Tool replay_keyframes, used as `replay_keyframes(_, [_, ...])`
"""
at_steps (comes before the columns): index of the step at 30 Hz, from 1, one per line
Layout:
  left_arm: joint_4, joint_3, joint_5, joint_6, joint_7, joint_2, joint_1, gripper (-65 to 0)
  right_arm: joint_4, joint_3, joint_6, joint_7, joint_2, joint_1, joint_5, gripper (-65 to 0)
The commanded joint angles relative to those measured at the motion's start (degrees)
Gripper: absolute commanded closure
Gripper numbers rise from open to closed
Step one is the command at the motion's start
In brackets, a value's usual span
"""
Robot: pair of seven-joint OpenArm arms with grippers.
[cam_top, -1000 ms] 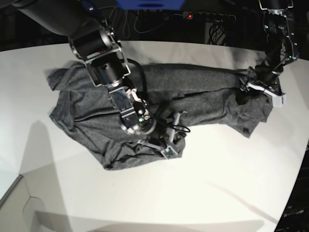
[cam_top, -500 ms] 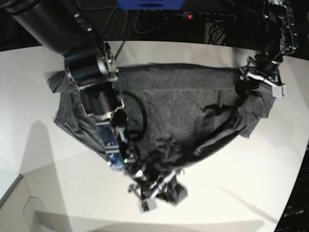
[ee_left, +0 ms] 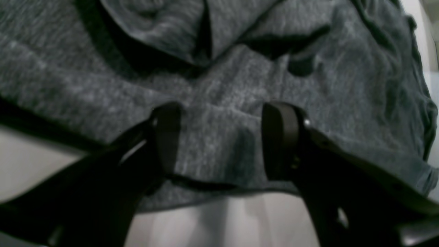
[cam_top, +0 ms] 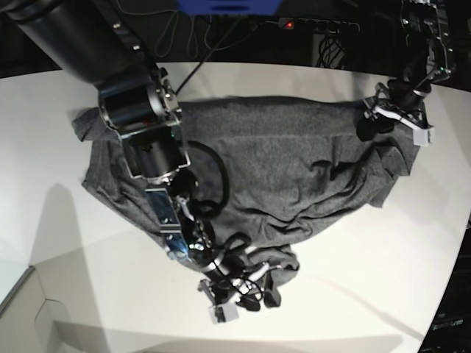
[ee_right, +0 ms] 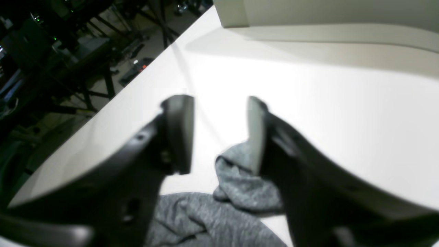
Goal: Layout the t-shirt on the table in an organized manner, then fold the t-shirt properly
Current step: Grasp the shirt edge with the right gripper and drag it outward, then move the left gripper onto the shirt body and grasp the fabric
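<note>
Light falls from above onto the white desk [cam_top: 353, 294], which reads bright in the base view, while the room behind its far edge sinks into near black. Soft grey shadows of the arms lie on the desk at lower left and along the near edge. That view bends at its borders, so the desk edge curves. In the right wrist view the desk blows out to glaring white at centre, and the right pincer [ee_right: 219, 133] is dark and blurred. The left wrist view is dim and soft throughout; the t-shirt [ee_left: 219, 85] shows grainy, with deep black shadows in its folds.
</note>
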Motion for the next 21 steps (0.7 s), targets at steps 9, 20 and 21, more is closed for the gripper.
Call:
replay_keyframes(9, [13.52, -5.39, -0.71, -0.48, -1.53, 2.15, 2.04, -36.6, 12.92, -0.19, 0.76, -6.46, 0.01, -11.03, 0.91, -37.0])
replay_keyframes(20, [-2.13, -3.54, 5.89, -0.04, -0.91, 4.61, -14.4, -36.6, 34.02, 0.17, 0.76, -13.15, 10.03, -30.72, 0.74, -37.0])
replay_keyframes(21, [-3.53, -2.75, 5.98, -0.04, -0.91, 4.61, -15.37, -36.6, 34.28, 0.17, 0.76, -13.15, 10.82, -31.6, 0.74, -37.0])
